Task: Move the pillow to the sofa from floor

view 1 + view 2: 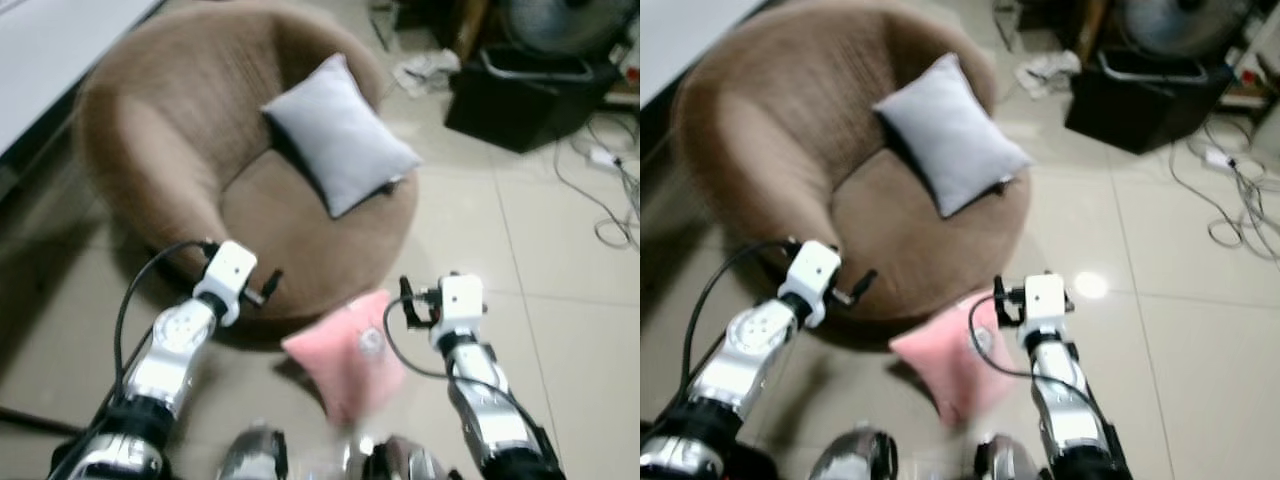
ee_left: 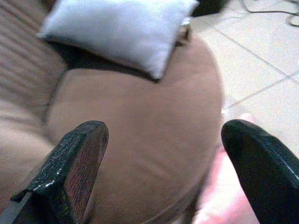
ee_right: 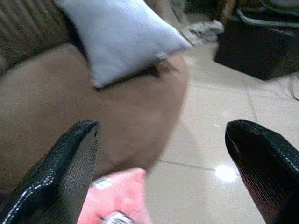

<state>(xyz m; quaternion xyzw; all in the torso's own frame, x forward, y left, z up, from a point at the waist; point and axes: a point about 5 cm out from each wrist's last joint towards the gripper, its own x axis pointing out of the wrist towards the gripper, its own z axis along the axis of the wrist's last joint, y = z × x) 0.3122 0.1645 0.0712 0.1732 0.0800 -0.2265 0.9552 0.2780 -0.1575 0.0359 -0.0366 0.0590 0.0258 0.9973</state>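
- Pillow (image 1: 348, 358): the pink one lies on the floor (image 1: 560, 260), touching or just beside the front base of the round brown sofa (image 1: 300, 230), between the two arms.
- Progress, as I judge it: the move has hardly begun. The pink pillow is not on the seat and nothing grips it; picking it up and placing it are both left to do.
- Left gripper (image 2: 161, 163): raised over the sofa's front edge, fingers (image 2: 77, 163) spread wide and empty.
- Right gripper (image 3: 163, 172): above the floor by the pillow's right side, fingers (image 3: 58, 172) likewise wide apart, holding nothing.
- Look of the pillow: soft, plump, pale pink, roughly square with one corner pointing at the robot; a small pale patch or label shows on top, too blurred to read.
- A grey pillow (image 1: 340, 135) already leans against the sofa's back, leaving bare seat in front.
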